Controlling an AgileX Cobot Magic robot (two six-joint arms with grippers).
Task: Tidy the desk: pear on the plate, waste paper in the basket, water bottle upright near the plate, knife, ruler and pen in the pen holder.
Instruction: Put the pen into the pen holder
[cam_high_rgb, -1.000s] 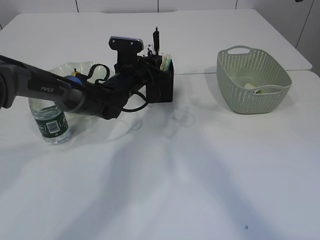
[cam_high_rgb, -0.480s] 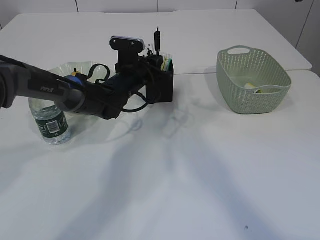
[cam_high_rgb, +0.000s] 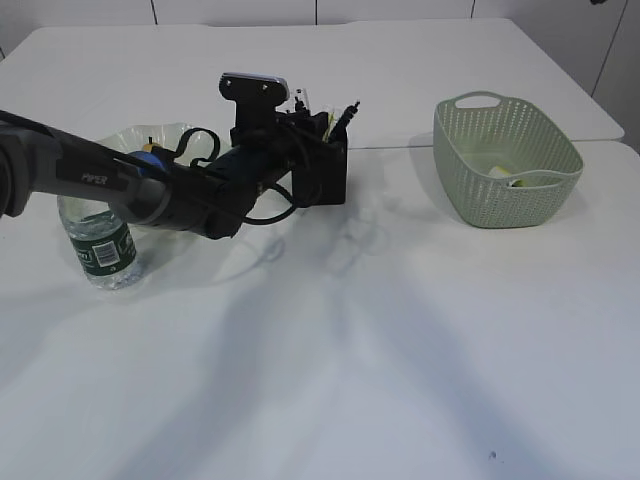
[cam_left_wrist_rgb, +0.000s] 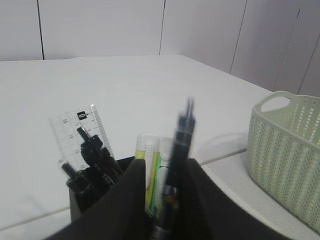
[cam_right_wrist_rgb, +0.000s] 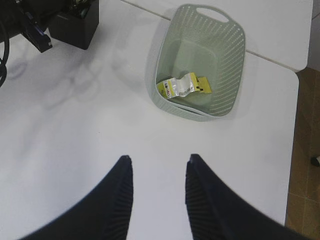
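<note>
Left hand (cam_left_wrist_rgb: 165, 200) reached over the black pen holder (cam_high_rgb: 322, 165), its two dark fingers (cam_left_wrist_rgb: 132, 200) parted a little with a dark pen (cam_left_wrist_rgb: 179, 145) standing between them; the pen was blurred, and whether the fingers pressed on it could not be told. Inside the holder the pen leaned toward the basket side, its tip showing above the rim in the exterior view. Beside it in the holder stood a clear ruler (cam_left_wrist_rgb: 82, 135) with printed graduations and a small black square bearing a white "0", a yellow-and-white knife (cam_left_wrist_rgb: 149, 165), and some other black pens (cam_left_wrist_rgb: 92, 152). White lettering ran along the left arm (cam_high_rgb: 95, 180); it seemed to read "PIPER", though it was small.

Behind the arm lay the pale plate (cam_high_rgb: 150, 135), mostly hidden, so the pear could not be made out. Just beside the plate a water bottle (cam_high_rgb: 100, 245) stood upright on the white surface (cam_high_rgb: 350, 350), wearing a green label with white print too small to read.

Well apart to the right sat the pale green basket (cam_high_rgb: 505, 165), and in it lay crumpled waste paper (cam_right_wrist_rgb: 182, 86), yellow and white with dark marks that were not legible.

Right hand (cam_right_wrist_rgb: 157, 192) hovered high above the surface, near the basket, its fingers spread and nothing between them.
</note>
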